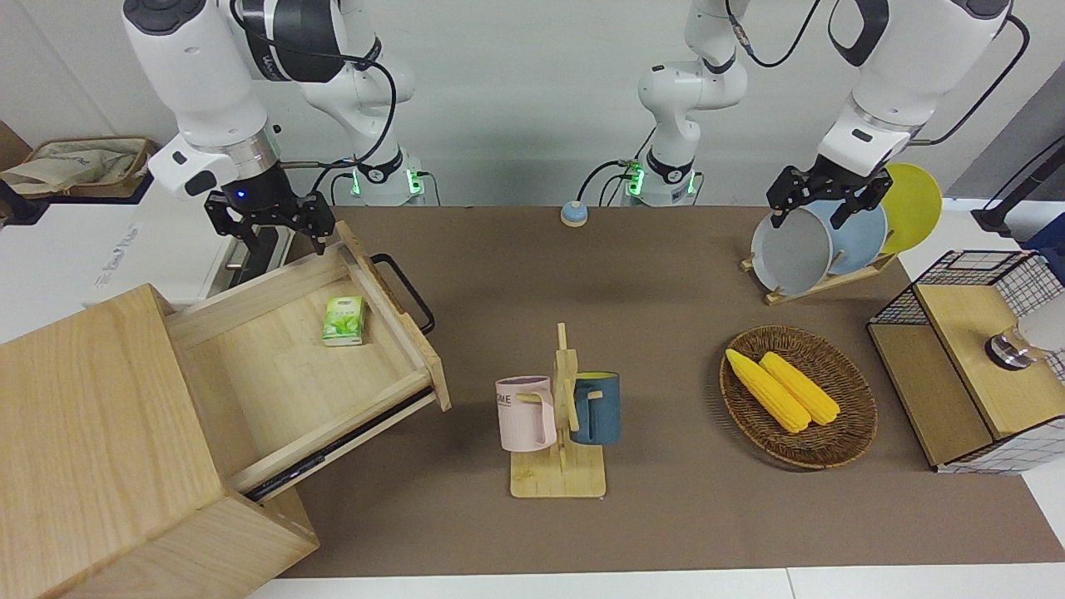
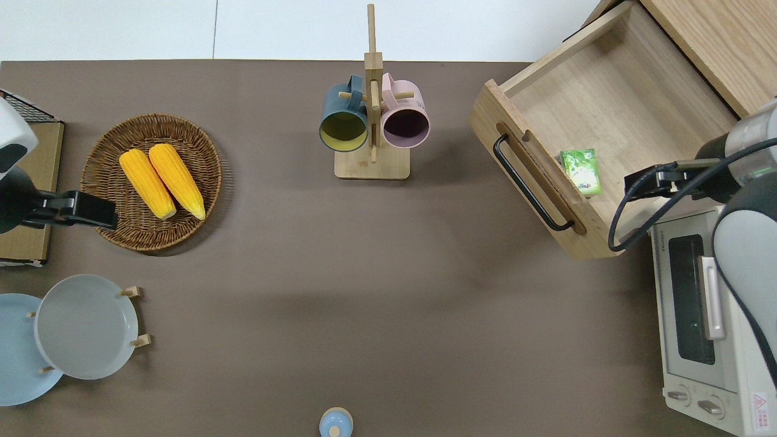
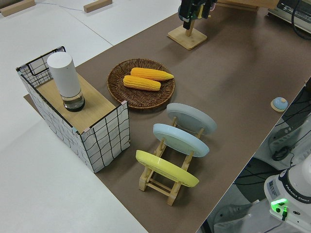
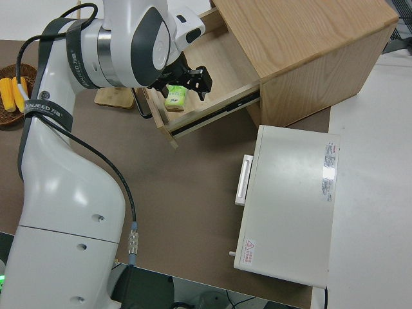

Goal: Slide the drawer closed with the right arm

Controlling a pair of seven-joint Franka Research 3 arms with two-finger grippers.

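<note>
Pale-wood drawer [image 1: 283,366] partly hidden by right gripper [image 1: 270,223]

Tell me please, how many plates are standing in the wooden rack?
3, on edge in the rack at the left arm's end: grey plate farthest from the robots, blue plate in the middle, yellow plate nearest them.

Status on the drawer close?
Right gripper open, over the drawer's side wall by the oven; handle untouched. Drawer wide open, green packet inside. Left arm parked. Nothing blocking.
</note>
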